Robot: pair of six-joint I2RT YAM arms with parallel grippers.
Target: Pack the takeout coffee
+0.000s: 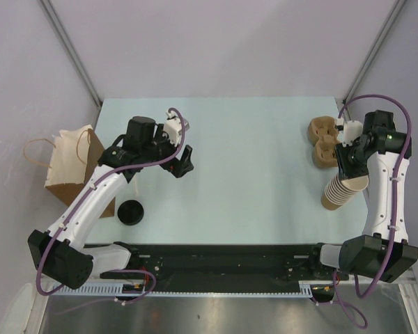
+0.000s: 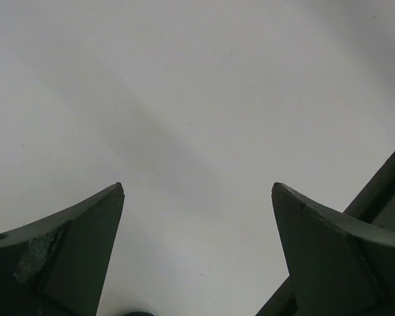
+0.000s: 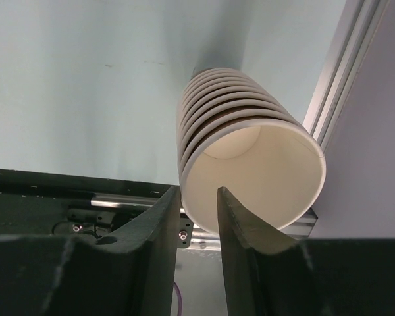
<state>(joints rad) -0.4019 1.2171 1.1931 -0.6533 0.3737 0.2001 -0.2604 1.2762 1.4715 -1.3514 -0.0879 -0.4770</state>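
Top: left gripper was spread wide with nothing in it. The takeout coffee sat back toward its base and to its left, beside the paper bag. Right gripper was at the cup stack.
Left wrist: jaws apart, only table between them.
Right wrist: fingers straddled the stack's top rim, one outside and one inside, with a narrow gap. Couldn't tell if it was pinched.

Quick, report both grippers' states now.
Left gripper: open wide, empty.
Right gripper: partly open, jaws astride the rim of the top lidless paper cup on the nested brown cup stack; no grip yet.
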